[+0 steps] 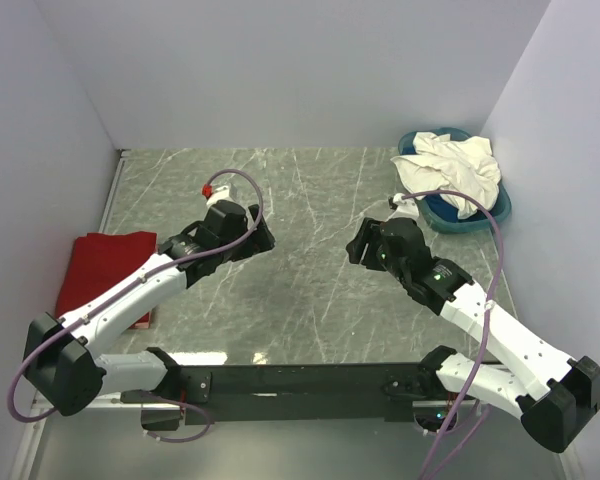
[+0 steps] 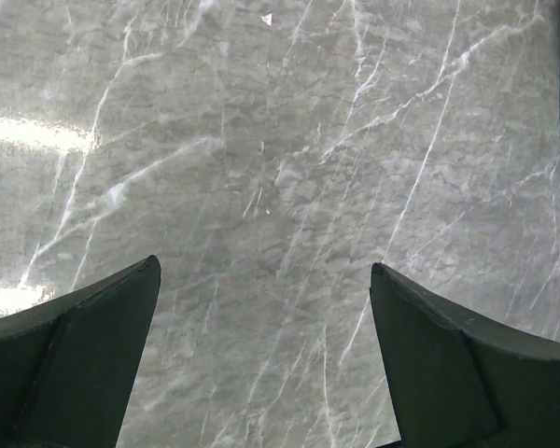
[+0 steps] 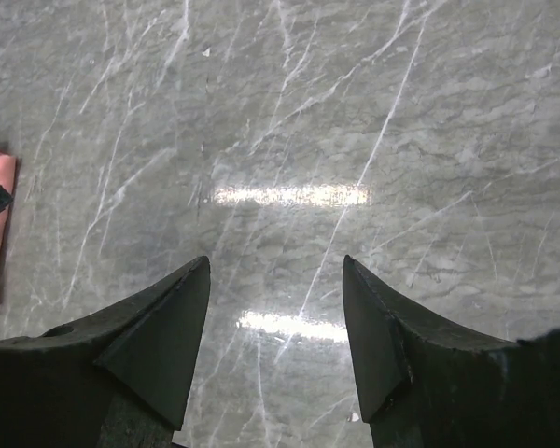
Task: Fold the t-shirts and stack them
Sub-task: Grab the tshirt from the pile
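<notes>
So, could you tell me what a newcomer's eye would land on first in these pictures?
Probably the red t-shirt, folded flat at the left edge of the marble table, and the cream-white t-shirt heaped crumpled in the teal basin at the far right corner. Between them, the left gripper and right gripper hang open over bare marble, holding nothing.
</notes>
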Motion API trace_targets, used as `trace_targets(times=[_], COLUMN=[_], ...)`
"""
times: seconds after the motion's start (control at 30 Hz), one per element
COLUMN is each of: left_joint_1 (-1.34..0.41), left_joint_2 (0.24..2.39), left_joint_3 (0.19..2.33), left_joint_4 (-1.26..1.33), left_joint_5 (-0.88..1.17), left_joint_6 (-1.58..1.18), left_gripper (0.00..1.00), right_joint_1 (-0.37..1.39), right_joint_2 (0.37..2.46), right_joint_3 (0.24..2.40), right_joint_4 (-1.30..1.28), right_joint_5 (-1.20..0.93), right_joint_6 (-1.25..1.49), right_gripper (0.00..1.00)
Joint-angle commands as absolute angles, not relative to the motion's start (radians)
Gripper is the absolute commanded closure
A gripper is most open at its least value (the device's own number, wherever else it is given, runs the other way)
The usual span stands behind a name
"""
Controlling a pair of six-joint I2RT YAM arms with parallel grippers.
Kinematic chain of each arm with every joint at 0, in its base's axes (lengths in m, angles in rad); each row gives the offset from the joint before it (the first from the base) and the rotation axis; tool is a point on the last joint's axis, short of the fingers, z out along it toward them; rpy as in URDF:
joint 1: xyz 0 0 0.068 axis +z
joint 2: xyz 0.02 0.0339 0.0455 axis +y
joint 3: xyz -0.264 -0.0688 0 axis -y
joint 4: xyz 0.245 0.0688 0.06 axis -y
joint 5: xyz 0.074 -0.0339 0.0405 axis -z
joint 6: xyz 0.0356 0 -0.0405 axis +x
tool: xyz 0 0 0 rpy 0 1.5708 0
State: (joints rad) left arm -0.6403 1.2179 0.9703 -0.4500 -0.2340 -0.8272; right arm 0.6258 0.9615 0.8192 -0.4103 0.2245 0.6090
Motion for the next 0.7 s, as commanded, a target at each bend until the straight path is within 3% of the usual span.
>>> trace_targets(times=[0.0, 0.43, 0.57, 0.67], left_joint_1=[-0.638, -0.638, -0.638, -0.637], left_joint_2=[1.21, 1.169, 1.189, 1.193], left_joint_3=[0.968, 0.991, 1.029, 1.057], left_joint_4=[-0.434, -0.465, -0.506, -0.538], left_joint_5=[-0.264, -0.198, -0.181, -0.186], left_joint_6=[-0.802, -0.713, -0.687, -0.664], left_gripper=[0.01, 0.01, 0.0, 0.0], right_joint_1=[0.623, 0.623, 0.598, 0.477], right_joint_2=[0.956, 1.015, 1.151, 1.268], right_joint_3=[0.854, 0.874, 0.96, 1.051], right_joint_4=[-0.391, -0.371, -0.367, -0.357], right_joint_5=[0.236, 0.196, 0.199, 0.077], right_joint_6=[0.594, 0.539, 0.5, 0.488], right_gripper=[0.34, 0.37, 0.36, 0.38])
